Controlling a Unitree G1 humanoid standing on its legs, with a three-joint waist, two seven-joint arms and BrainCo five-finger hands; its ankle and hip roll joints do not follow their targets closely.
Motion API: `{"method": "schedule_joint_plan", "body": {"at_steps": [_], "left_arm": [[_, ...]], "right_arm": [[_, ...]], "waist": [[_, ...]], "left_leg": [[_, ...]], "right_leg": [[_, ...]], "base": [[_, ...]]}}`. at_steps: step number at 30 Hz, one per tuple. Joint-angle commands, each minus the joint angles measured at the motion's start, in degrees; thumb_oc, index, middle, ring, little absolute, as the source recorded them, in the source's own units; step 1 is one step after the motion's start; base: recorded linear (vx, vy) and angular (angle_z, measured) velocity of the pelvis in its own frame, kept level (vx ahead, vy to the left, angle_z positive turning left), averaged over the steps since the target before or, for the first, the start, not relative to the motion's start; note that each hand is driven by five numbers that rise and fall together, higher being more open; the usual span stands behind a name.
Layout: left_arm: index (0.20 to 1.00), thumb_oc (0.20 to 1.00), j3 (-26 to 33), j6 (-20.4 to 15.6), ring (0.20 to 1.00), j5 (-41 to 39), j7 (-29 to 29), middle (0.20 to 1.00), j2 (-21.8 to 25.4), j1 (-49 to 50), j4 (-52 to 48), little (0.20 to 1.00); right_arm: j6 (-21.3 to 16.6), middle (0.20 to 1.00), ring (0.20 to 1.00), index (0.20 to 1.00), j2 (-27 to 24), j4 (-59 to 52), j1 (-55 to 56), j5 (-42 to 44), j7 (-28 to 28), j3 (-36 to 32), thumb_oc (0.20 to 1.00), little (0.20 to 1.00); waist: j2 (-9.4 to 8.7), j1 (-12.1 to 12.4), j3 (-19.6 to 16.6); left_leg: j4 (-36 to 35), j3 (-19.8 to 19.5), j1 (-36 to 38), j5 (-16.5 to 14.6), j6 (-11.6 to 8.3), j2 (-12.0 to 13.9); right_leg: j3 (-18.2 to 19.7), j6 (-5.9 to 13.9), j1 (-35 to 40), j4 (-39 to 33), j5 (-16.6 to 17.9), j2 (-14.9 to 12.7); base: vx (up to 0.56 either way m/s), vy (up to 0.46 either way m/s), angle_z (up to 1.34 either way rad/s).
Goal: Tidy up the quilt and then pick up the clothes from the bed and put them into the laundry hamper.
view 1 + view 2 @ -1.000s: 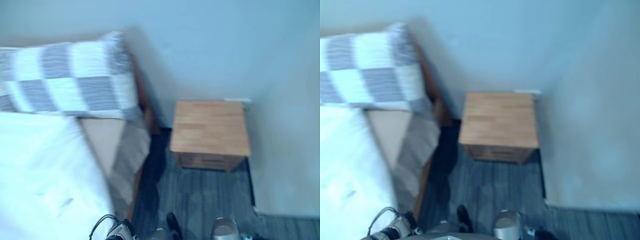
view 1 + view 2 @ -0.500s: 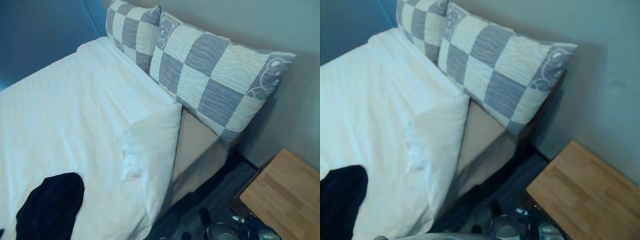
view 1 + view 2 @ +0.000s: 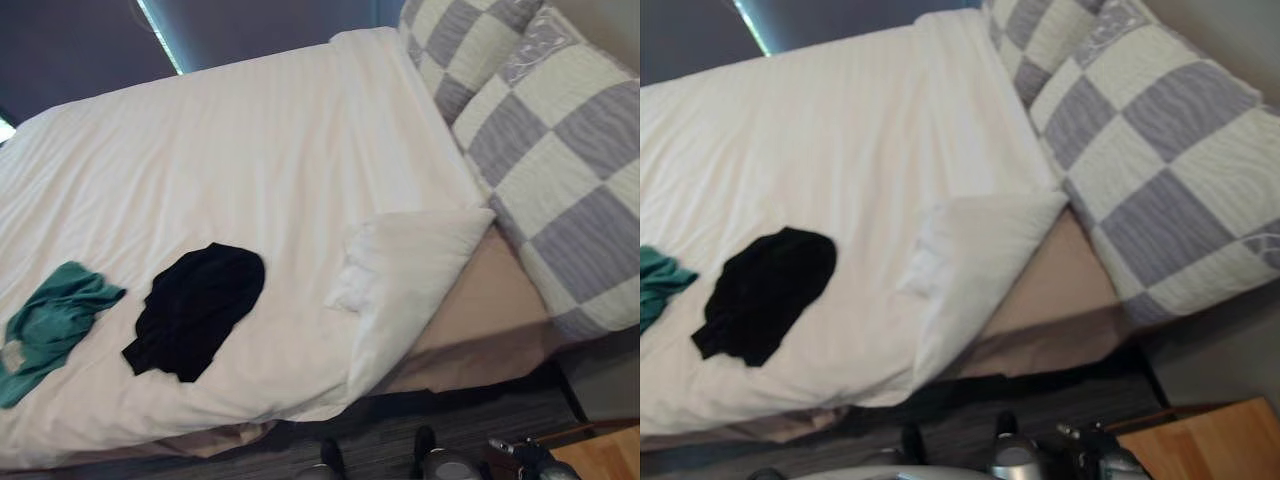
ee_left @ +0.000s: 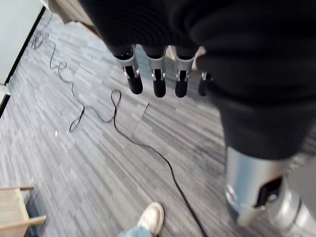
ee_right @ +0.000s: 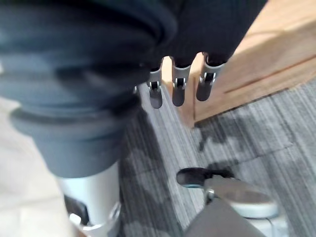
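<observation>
- Left hand (image 4: 158,74) hangs over grey plank floor (image 4: 98,163), its dark-tipped fingers straight and relaxed, holding nothing.
- Right hand (image 5: 177,84) likewise hangs with fingers straight and empty, above the floor just beside a wooden nightstand (image 5: 266,54).
- White quilt (image 3: 250,160) covers the bed; its corner nearest the pillows is folded back on itself (image 3: 410,270), baring a tan sheet (image 3: 480,320) along the bed's near edge.
- Black garment (image 3: 195,310) lies crumpled on the quilt toward the near edge, its long axis running from that edge up toward the middle of the bed.
- Green garment (image 3: 50,325) lies bunched on the quilt beside the black one, apart from it, closer to the foot end of the near edge.
- Two grey-and-white checked pillows (image 3: 560,170) lean at the head end, the nearer one overlapping the other.
- Quilt surface past the garments, toward the far edge, is smooth and open.
- Near edge of the bed drops to a strip of floor.
- A person's white shoe (image 4: 150,219) stands on the floor in the left wrist view.
</observation>
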Motion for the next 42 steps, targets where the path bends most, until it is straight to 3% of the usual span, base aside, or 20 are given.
{"method": "schedule_joint_plan", "body": {"at_steps": [1,2,3,11,12,15,18,19,22,23,27,31,34,36,38,39,42], "left_arm": [[1.0,1.0,-0.1,0.3,1.0,4.2,1.0,1.0,3.9,0.7,1.8,1.0],[1.0,1.0,-0.5,0.5,1.0,4.3,1.2,1.0,3.9,0.6,1.6,1.0],[1.0,1.0,12.6,-17.9,1.0,-28.8,23.1,1.0,5.6,2.4,3.1,1.0],[1.0,1.0,11.2,-18.4,1.0,-26.4,24.3,1.0,4.6,1.9,2.2,1.0],[1.0,1.0,11.8,-16.7,1.0,-26.3,23.9,1.0,4.3,2.4,1.7,1.0],[1.0,1.0,13.1,-14.7,1.0,-26.0,23.0,1.0,4.8,4.2,0.2,1.0],[1.0,1.0,15.0,-13.8,1.0,-24.3,21.6,1.0,6.0,7.1,-2.3,1.0],[1.0,1.0,16.2,-13.6,1.0,-23.5,21.2,1.0,6.7,9.2,-3.7,1.0],[1.0,1.0,16.7,-13.2,1.0,-23.1,20.7,1.0,7.5,9.4,-4.1,1.0],[1.0,1.0,16.6,-12.9,1.0,-23.1,20.7,1.0,8.2,8.9,-4.3,1.0],[1.0,1.0,16.2,-12.0,1.0,-23.4,20.2,1.0,8.4,7.8,-4.7,1.0],[1.0,1.0,14.9,-10.5,1.0,-23.0,19.8,1.0,9.3,5.8,-4.5,1.0],[1.0,1.0,13.5,-9.4,1.0,-23.7,20.0,1.0,13.2,1.2,-4.1,1.0],[1.0,1.0,12.9,-8.6,1.0,-25.8,20.3,1.0,16.0,-1.3,-4.3,1.0],[1.0,1.0,12.8,-8.6,1.0,-25.9,20.2,1.0,16.5,-1.5,-4.4,1.0],[1.0,1.0,12.4,-9.0,1.0,-25.4,19.9,1.0,17.5,-1.7,-4.2,1.0],[1.0,1.0,12.0,-10.1,1.0,-24.3,19.9,1.0,18.5,-1.6,-3.7,1.0]], "right_arm": [[-0.7,1.0,1.0,1.0,2.1,1.7,-1.1,0.9,-0.5,1.4,1.0,1.0],[-0.8,1.0,1.0,1.0,2.2,1.8,-1.1,0.9,-0.7,1.6,1.0,1.0],[-5.8,1.0,1.0,1.0,6.6,-0.5,0.7,4.1,0.6,2.0,1.0,1.0],[-5.3,1.0,1.0,1.0,7.9,1.4,0.8,12.5,1.1,0.6,1.0,1.0],[-8.1,1.0,1.0,1.0,7.5,-1.2,1.3,16.4,1.5,-1.7,1.0,1.0],[-11.7,1.0,1.0,1.0,5.4,-11.4,2.7,14.1,-2.6,-3.0,1.0,1.0],[-9.3,1.0,1.0,1.0,1.7,-29.5,4.0,11.5,-8.2,-4.7,1.0,1.0],[-8.0,1.0,1.0,1.0,-1.9,-42.2,4.5,8.3,-11.6,-6.8,1.0,1.0],[-5.5,1.0,1.0,1.0,-6.6,-53.5,3.6,6.5,-12.7,-10.1,1.0,1.0],[-3.4,1.0,1.0,1.0,-11.2,-61.9,1.4,6.2,-13.1,-13.0,1.0,1.0],[2.5,1.0,1.0,1.0,-19.8,-71.8,-5.8,4.7,-10.3,-16.5,1.0,1.0],[8.6,1.0,1.0,1.0,-26.4,-67.3,-16.5,-4.3,-8.6,-11.4,1.0,1.0],[11.7,1.0,1.0,1.0,-29.7,-53.9,-32.4,-11.5,-9.0,-0.3,1.0,1.0],[9.8,1.0,1.0,1.0,-31.8,-40.9,-43.0,-10.3,-9.5,8.9,1.0,1.0],[9.4,1.0,1.0,1.0,-32.1,-38.2,-45.1,-10.3,-9.4,10.7,1.0,1.0],[9.2,1.0,1.0,1.0,-32.1,-32.0,-49.9,-9.9,-8.7,15.4,1.0,1.0],[9.4,1.0,1.0,1.0,-29.5,-26.2,-52.8,-10.1,-7.4,19.4,1.0,1.0]], "waist": [[-5.42,1.0,-2.0],[-5.36,0.9,-2.1],[-8.19,1.9,-3.6],[-8.27,1.9,-4.7],[-8.52,1.9,-5.0],[-9.31,1.9,-5.3],[-10.33,1.9,-5.2],[-11.08,1.9,-5.0],[-11.64,2.0,-4.7],[-11.97,2.1,-4.2],[-12.04,3.0,-3.3],[-12.52,5.4,-2.1],[-15.46,8.8,1.4],[-17.31,11.4,4.3],[-17.54,11.9,4.9],[-18.08,13.4,5.8],[-18.99,15.4,6.2]], "left_leg": [[-0.2,0.1,1.8,-3.9,-0.57,-2.2],[-0.5,0.1,1.9,-3.9,-0.58,-2.3],[-1.4,-1.9,2.4,-5.4,1.51,-4.4],[-1.4,-2.4,0.9,-5.3,0.95,-5.1],[-1.4,-2.1,1.1,-5.3,0.75,-5.0],[-1.4,-1.7,1.1,-5.5,0.66,-4.9],[-1.4,-1.5,0.7,-5.4,0.47,-4.7],[-1.4,-1.1,0.1,-5.3,0.34,-4.4],[-1.4,-0.7,-0.7,-5.2,0.14,-4.1],[-1.4,-0.4,-1.7,-5.0,-0.16,-3.9],[-1.4,-0.9,-2.7,-4.7,-0.63,-3.7],[-1.4,-2.2,-3.7,-4.2,-0.73,-3.6],[-1.2,-3.3,-7.1,-2.5,-1.07,-2.5],[-0.5,-4.7,-9.8,-1.8,-1.11,-1.9],[-0.4,-5.1,-10.1,-1.6,-1.11,-1.9],[-0.3,-6.2,-10.7,-1.4,-1.13,-2.0],[-0.3,-7.4,-11.1,-1.4,-1.24,-2.2]], "right_leg": [[3.5,4.23,1.5,-5.1,1.5,-2.3],[3.4,4.34,1.5,-5.3,1.6,-2.3],[9.1,7.4,-3.6,1.7,2.5,-5.2],[9.5,6.99,-1.7,-3.9,3.9,-3.8],[9.9,7.08,-0.9,-4.9,4.1,-3.7],[10.0,7.18,-0.7,-5.6,4.3,-3.7],[9.7,7.28,-1.0,-6.0,4.4,-3.7],[9.2,7.38,-1.6,-6.0,4.3,-3.7],[8.8,7.5,-2.4,-6.0,4.2,-3.5],[8.6,7.54,-3.2,-6.0,4.3,-3.2],[8.9,7.25,-4.0,-6.0,4.1,-2.6],[8.6,7.01,-4.0,-6.0,3.9,-2.5],[7.7,6.91,-5.9,-6.0,4.6,-1.6],[7.0,6.72,-6.9,-6.0,5.2,-0.6],[6.8,6.64,-7.0,-6.0,5.2,-0.4],[6.2,6.38,-6.9,-6.0,5.2,0.1],[5.1,6.33,-6.6,-6.0,5.1,0.4]], "base": [[0.01,0.09,0.06],[0.01,0.089,-0.02],[0.0,0.042,0.03],[0.04,0.009,-0.01],[0.17,-0.026,0.03],[0.16,-0.048,0.0],[0.1,-0.059,-0.03],[0.07,-0.051,0.01],[0.02,-0.054,0.06],[-0.02,-0.042,0.07],[0.06,0.0,0.1],[0.1,-0.03,0.1],[-0.12,-0.277,0.33],[-0.15,-0.327,0.12],[-0.02,-0.133,0.25],[0.03,-0.092,0.36],[0.05,-0.123,0.32]]}}
